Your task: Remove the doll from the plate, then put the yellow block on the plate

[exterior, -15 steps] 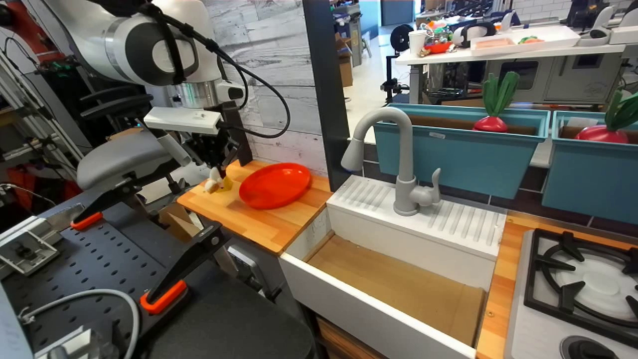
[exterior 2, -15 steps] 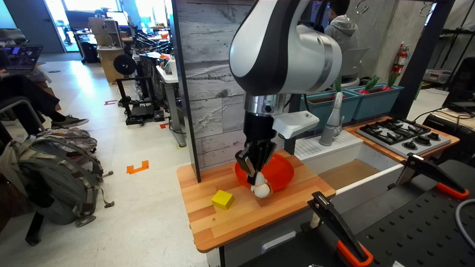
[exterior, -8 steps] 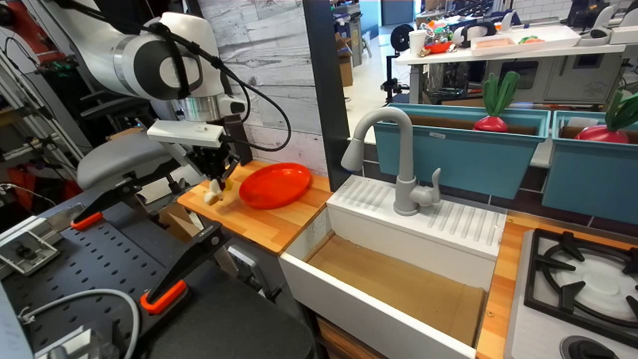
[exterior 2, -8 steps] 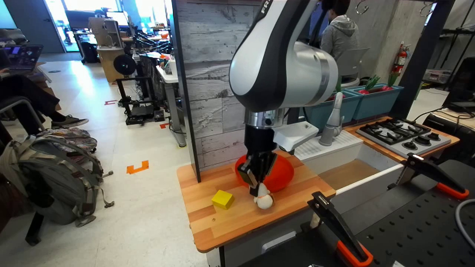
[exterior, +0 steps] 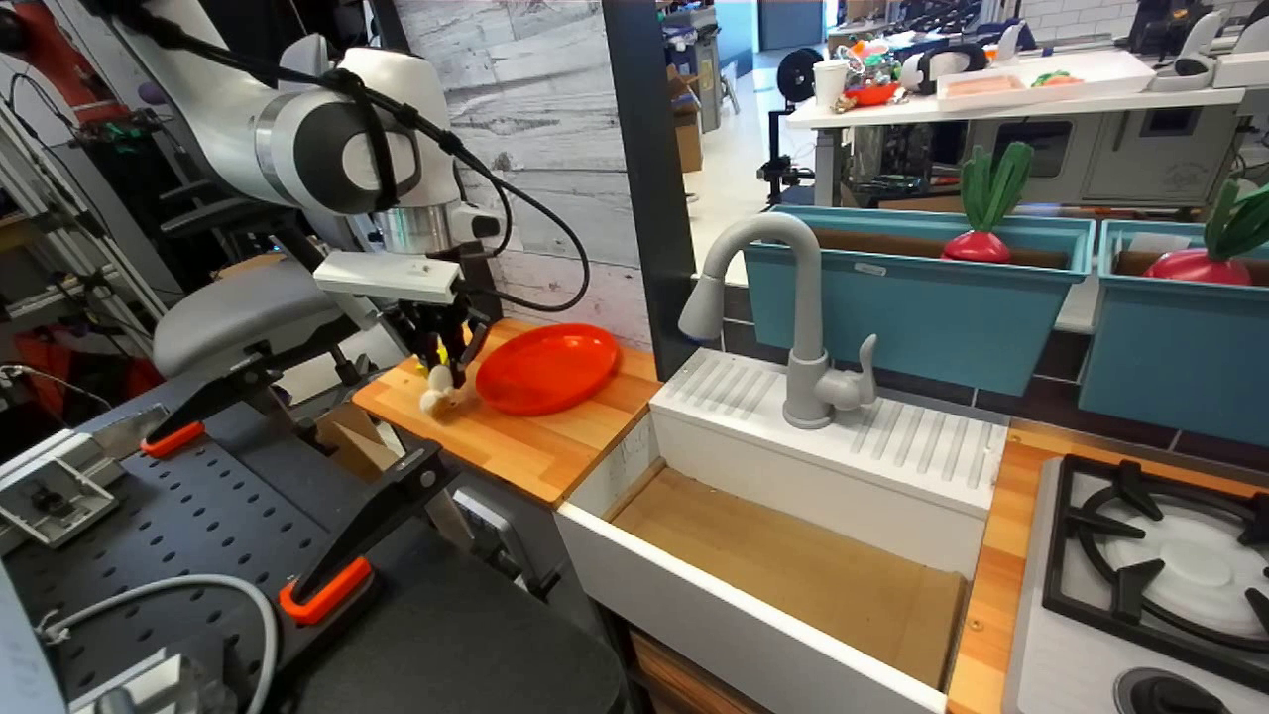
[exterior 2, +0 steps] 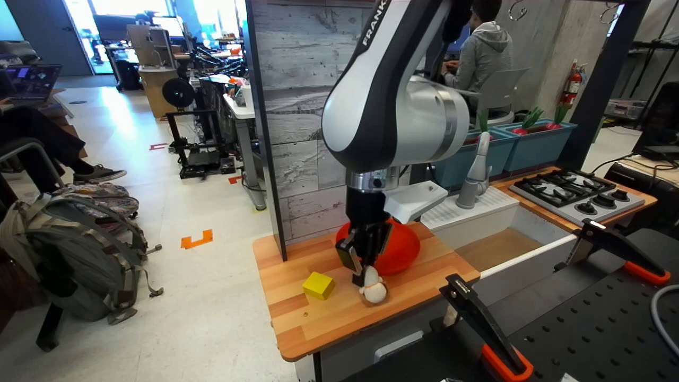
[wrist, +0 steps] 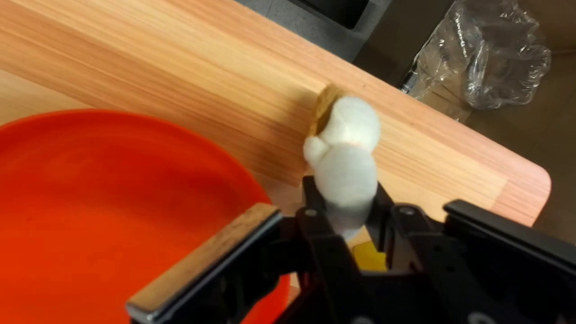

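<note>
Doll, a small rounded toy figure in cream-white with a tan-brown part along one side, is pinched in the wrist view between the black fingertips of a two-fingered black end effector. The end effector stands narrow, only as wide as the doll's body, with one fingertip against each flank. In an exterior view the doll leans slightly, its narrower end up at the fingertips and its rounder end down close to the tabletop, a board of light and reddish-brown wood strips; whether it touches the wood, I cannot tell. It is outside the rim of the round, shallow, glossy red-orange plastic plate, near it. The plate lies on the tabletop beside an upright panel of grey-white wood planks. A small plain yellow block rests on the tabletop, apart from both plate and doll; in the wrist view only part of it shows beyond the fingertips. A white-and-black robot arm hangs over the tabletop, hiding part of the plate in an exterior view. Next to the tabletop stands a white rectangular sink with a curved grey faucet behind its basin, and past the sink a silver-grey stovetop; a teal planter box sits behind the faucet.
</note>
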Robot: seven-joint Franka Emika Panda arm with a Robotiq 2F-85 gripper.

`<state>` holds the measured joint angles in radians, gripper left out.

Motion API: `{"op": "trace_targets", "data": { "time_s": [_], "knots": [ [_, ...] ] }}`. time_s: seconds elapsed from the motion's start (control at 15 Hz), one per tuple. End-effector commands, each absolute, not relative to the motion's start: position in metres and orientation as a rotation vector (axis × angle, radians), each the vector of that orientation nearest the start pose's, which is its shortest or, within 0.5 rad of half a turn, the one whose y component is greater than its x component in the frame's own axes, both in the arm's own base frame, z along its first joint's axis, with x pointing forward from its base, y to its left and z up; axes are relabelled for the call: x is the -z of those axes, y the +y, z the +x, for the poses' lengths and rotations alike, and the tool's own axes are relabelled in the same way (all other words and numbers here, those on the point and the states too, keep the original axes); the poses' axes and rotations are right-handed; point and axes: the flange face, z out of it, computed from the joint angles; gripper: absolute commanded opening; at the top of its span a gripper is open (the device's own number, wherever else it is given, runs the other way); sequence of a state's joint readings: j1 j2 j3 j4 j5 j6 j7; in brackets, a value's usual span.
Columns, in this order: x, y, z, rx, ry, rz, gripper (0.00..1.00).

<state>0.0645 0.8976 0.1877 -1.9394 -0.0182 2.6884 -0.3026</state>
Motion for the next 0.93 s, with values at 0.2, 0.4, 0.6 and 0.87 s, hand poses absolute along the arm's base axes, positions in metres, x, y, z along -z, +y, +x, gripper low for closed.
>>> {"op": "trace_targets", "data": {
  "time_s": [0.2,0.4,0.6,0.87],
  "knots": [
    [-0.015,0.152,0.557,-0.225,-0.767,-2.912,0.81],
    [-0.027,0.149,0.552,-0.281,-0.767,-2.899,1.00],
    [-0.020,0.150,0.552,-0.278,-0.764,-2.885,1.00],
    [-0.030,0.149,0.551,-0.299,-0.769,-2.885,1.00]
  ]
}}
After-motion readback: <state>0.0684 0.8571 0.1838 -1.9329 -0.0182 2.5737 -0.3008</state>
